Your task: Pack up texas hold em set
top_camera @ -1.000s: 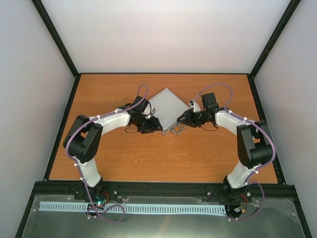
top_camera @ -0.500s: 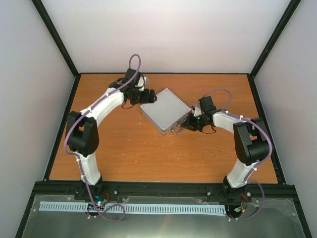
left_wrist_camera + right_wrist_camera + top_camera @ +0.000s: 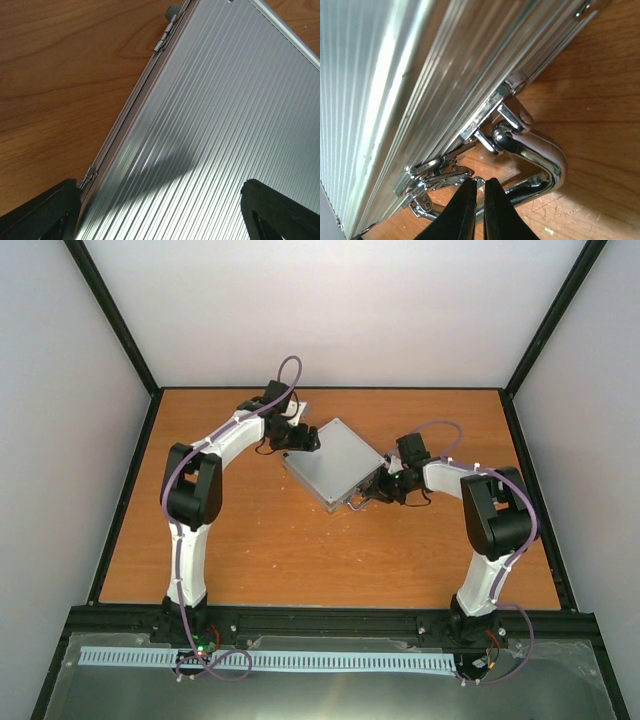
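Note:
The silver aluminium case lies closed on the table, ribbed lid up. Its metal handle and a chrome latch face my right arm. My left gripper hovers over the case's back-left hinge edge. Its jaws stand wide open in the left wrist view, with the lid spanning the gap. My right gripper is shut, and its fingertips touch the latch beside the handle. Chips, card boxes, discs and the token are out of view.
The orange wooden table is bounded by a black frame at the near edge and white walls on three sides. Two hinges show along the case's left edge.
My left arm swung from the case's front-left side to its back-left corner. My right gripper moved down to the latch by the handle. The case stayed in place.

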`<state>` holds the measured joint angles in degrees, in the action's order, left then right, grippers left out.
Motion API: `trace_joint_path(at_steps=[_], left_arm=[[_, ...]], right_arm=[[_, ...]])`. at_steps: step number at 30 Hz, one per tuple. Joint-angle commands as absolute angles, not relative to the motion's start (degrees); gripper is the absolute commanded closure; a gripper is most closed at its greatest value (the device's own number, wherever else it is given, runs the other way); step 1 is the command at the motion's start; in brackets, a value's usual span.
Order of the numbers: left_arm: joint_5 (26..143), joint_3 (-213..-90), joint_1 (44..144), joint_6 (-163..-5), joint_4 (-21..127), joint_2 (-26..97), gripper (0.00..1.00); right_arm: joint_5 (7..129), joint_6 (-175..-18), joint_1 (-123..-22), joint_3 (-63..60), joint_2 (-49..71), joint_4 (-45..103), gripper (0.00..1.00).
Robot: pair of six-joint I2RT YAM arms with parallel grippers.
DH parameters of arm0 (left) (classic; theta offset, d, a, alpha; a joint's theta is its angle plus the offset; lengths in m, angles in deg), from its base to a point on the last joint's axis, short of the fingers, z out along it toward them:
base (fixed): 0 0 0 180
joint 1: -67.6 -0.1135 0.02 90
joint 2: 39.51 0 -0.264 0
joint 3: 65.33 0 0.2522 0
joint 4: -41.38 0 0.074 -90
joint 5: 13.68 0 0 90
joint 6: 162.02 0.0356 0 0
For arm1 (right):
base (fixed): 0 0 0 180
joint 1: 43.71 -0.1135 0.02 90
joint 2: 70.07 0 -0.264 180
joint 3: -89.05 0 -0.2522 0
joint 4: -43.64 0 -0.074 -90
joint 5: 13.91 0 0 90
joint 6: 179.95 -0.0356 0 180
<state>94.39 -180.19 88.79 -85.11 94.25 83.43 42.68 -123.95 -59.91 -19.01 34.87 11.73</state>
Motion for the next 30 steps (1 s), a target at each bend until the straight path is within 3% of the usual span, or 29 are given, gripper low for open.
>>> trace_joint_path(at_steps=[1, 20, 30], left_arm=[[97.1, -183.2, 88.2, -83.0, 94.8, 84.1, 0.12], [104.4, -174.5, 88.2, -84.5, 90.5, 81.6, 0.16], [102.6, -170.9, 88.3, -85.8, 89.7, 79.3, 0.16]], right_arm=[[43.2, -124.1, -60.5, -17.3, 36.5, 12.1, 0.92], [43.5, -123.1, -61.7, -14.6, 41.1, 11.6, 0.93], [49.5, -122.8, -62.5, -16.2, 35.4, 8.2, 0.91]])
